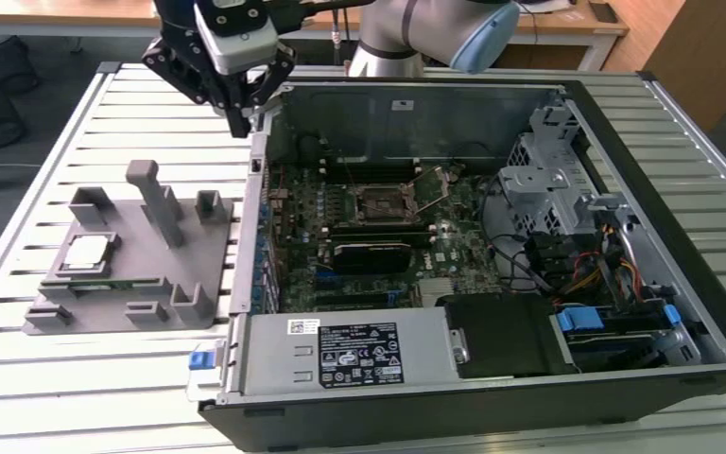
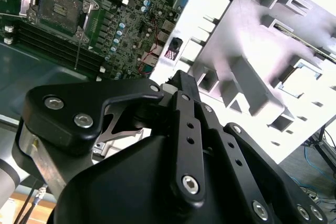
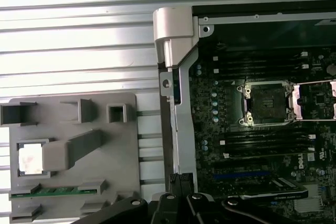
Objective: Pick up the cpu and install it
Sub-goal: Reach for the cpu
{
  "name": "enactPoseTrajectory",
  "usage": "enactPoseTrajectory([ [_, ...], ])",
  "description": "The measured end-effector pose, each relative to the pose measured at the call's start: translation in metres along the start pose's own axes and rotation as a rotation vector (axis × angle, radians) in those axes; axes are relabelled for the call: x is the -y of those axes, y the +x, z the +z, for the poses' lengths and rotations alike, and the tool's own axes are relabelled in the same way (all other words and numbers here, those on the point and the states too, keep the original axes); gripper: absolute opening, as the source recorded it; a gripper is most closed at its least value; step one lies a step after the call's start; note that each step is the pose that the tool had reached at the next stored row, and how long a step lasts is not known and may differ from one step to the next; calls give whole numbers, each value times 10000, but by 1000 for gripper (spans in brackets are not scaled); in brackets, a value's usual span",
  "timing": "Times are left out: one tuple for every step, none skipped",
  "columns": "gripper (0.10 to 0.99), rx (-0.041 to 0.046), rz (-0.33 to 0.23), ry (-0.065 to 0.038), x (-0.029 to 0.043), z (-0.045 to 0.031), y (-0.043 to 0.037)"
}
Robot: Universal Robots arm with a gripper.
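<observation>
The cpu (image 1: 90,251) is a small silvery square lying flat in a pocket of the grey fixture block (image 1: 148,284), on the exterior view's left. In the first wrist view the cpu (image 3: 30,157) sits in the same pocket. My gripper (image 1: 243,121) hangs in the air above the far corner of the case's side wall, apart from the cpu and further back than it. Its jaws are shut with nothing between them. The open black socket (image 1: 382,200) lies mid-motherboard, and the socket (image 3: 268,105) has its metal frame swung open.
An open computer case (image 1: 665,312) lies flat on a slatted metal table (image 1: 35,388). Inside it are a drive cage (image 1: 552,170), a power supply (image 1: 351,355) and cables. A green memory stick (image 3: 52,192) rests in the fixture block near the cpu.
</observation>
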State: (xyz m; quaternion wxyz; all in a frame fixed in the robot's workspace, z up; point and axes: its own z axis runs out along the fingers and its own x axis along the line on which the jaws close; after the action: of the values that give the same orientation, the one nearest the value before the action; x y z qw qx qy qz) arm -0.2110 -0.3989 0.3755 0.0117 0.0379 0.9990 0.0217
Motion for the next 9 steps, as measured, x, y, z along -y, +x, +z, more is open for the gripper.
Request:
enactPoseTrajectory([
  [106,0,1,1,0,1,3],
  [106,-1,0,0,1,2,6],
  [106,-1,0,1,1,3,10],
  [106,-2,0,1,1,4,13],
  [106,-2,0,1,2,5,16],
  [106,-3,0,1,2,7,19],
  [106,-3,0,1,2,8,22],
  [106,-3,0,1,2,9,25],
  [106,-4,0,1,3,10,28],
])
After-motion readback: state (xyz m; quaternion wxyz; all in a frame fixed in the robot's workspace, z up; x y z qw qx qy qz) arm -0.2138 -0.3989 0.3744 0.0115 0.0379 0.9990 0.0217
